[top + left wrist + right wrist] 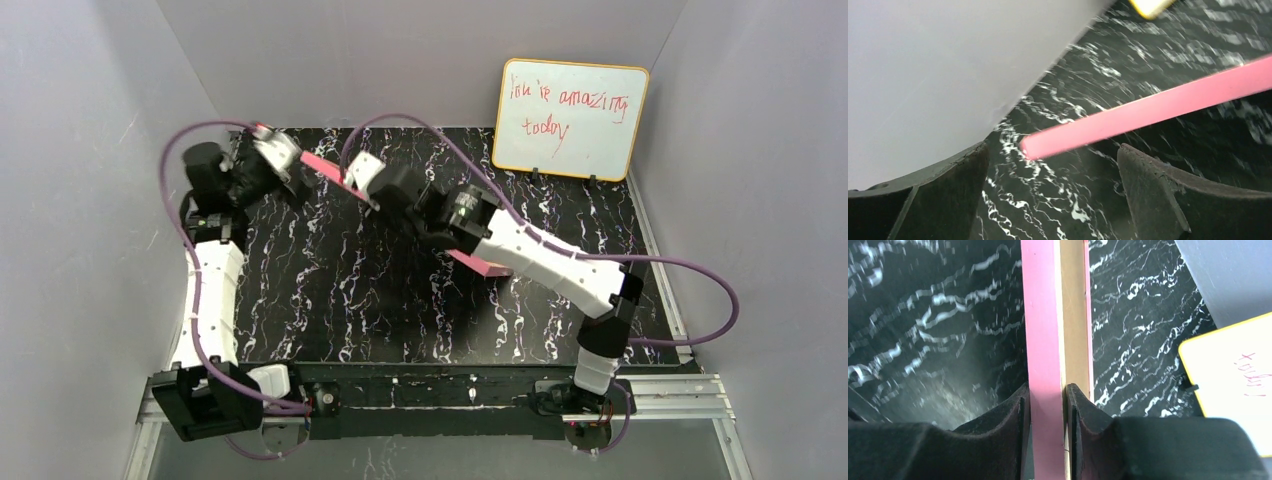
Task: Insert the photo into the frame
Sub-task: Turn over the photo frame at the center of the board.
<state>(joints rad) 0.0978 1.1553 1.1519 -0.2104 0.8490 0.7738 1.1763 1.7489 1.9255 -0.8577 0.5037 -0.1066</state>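
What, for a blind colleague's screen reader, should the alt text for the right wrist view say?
The right gripper is clamped on the edge of a pink frame that runs up the middle. Below lies a black marbled table; a yellow-edged whiteboard with red writing shows at right.

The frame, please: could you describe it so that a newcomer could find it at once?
Look at the black marbled table, left of the whiteboard. The right hand grips the frame edge-on there. It is the only pink thing, a long thin bar.

Left arm [208, 290] jaws gape, right arm [545, 255] jaws clamped.
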